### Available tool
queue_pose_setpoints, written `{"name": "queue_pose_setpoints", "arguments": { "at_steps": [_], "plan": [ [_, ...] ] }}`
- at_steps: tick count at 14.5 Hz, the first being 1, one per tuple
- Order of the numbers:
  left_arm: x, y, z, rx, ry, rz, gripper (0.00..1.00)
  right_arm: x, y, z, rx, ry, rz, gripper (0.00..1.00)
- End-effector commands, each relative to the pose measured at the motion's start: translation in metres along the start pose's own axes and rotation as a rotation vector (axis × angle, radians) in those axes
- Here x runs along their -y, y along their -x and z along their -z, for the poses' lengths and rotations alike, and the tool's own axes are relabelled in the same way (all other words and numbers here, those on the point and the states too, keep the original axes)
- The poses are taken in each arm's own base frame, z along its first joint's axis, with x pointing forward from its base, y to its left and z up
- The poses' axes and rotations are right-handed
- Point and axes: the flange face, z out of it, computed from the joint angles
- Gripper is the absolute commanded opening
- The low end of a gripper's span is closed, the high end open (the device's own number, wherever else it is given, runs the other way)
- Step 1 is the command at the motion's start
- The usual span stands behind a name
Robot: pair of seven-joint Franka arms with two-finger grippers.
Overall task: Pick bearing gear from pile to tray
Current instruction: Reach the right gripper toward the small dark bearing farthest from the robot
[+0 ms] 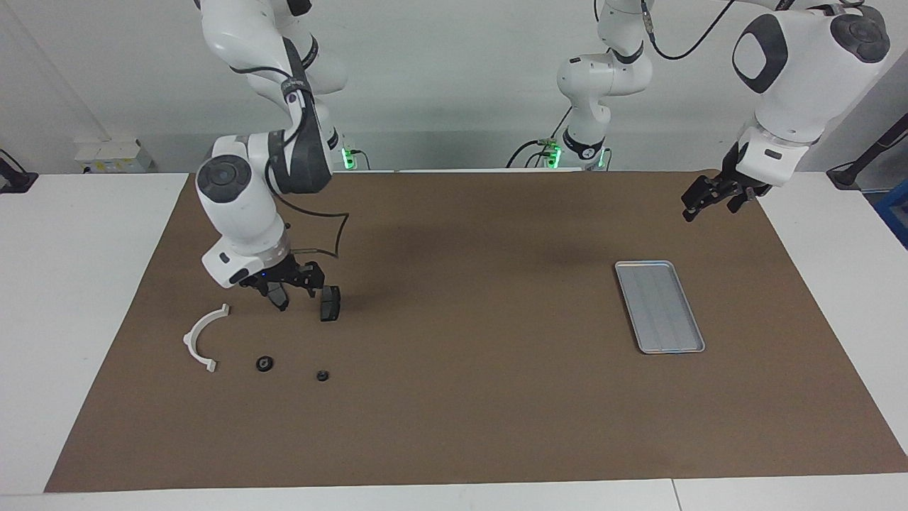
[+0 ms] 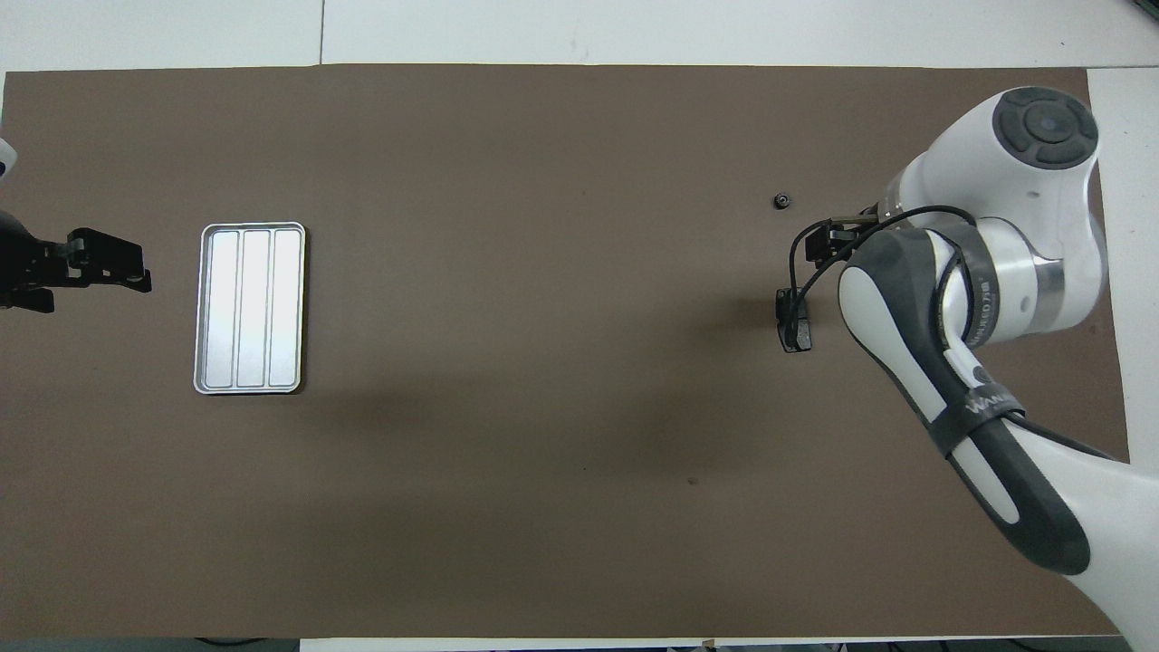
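Facing view: right tool [image 1: 289,292], open and empty, by the dark brake pads.

Overhead: right arm [image 2: 960,299] hides the white arc, one brake pad, the larger black round piece; other brake pad [image 2: 795,333] partly covered; left gripper [image 2: 100,272] cut off at frame edge

Pale lettering along the dark grey band [image 2: 982,405] of the white right robot arm [image 2: 1014,226] in the overhead view, too slanted and small to read with certainty, no other text, label, number or sign legible in either view
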Motion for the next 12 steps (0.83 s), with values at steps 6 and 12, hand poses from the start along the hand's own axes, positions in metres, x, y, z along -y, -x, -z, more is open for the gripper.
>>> {"name": "queue_pose_setpoints", "arguments": {
  "at_steps": [6,12],
  "plan": [
    [0.000,0.005,0.005,0.004,0.001,-0.004,1.00,0.031,-0.057,-0.072,-0.019,0.006,-0.130,1.00],
    [0.000,0.005,0.004,0.005,0.001,-0.004,1.00,0.046,-0.074,-0.102,-0.010,0.016,-0.146,1.00]
  ]
}}
